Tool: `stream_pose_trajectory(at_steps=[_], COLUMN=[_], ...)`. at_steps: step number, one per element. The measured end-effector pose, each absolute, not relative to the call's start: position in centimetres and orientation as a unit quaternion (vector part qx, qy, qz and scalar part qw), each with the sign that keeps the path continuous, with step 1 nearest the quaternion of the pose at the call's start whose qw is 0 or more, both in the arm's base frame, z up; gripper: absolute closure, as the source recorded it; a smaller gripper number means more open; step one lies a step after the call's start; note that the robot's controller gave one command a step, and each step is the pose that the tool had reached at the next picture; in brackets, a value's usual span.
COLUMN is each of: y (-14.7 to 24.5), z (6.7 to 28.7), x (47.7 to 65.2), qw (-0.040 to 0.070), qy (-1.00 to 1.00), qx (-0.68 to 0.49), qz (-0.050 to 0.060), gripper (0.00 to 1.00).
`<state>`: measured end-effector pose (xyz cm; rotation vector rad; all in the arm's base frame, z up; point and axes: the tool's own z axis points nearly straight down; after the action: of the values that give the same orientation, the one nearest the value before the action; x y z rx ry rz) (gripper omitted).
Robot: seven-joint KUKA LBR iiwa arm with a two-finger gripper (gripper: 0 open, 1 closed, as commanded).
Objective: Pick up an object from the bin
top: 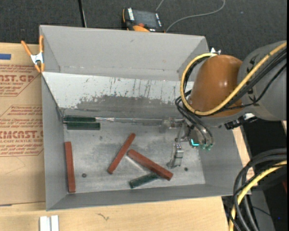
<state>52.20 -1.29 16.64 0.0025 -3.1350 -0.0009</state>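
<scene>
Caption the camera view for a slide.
Gripper down in the grey bin beside the end of a red-brown bar; other red-brown bars and dark green bars lie scattered.

The arm (265,81) reaches in from the right, its orange-capped wrist (216,83) bent over, the gripper (175,156) hanging low beneath it

Chunky grey arm (272,88) with a big glossy orange cover (216,83) on the wrist, and yellow and black cables (182,85) looped round it. The gripper (176,157) is small, bare metal, with a tiny green light (197,143) beside it.
</scene>
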Motion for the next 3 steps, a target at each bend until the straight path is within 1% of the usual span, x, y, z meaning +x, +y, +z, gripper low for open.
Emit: stream_pose_trajectory(at_steps=[1, 2, 3], y=[-0.2, -0.2, 1.8], z=[6.6, 7.0, 20.0], x=[49.3, 49.6, 49.7], qw=[0.003, 0.0, -0.004], qy=[-1.0, -1.0, -1.0], qx=[-0.003, -0.003, 0.005], qz=[-0.001, 0.0, -0.001], gripper=[0.0, 1.0, 1.0])
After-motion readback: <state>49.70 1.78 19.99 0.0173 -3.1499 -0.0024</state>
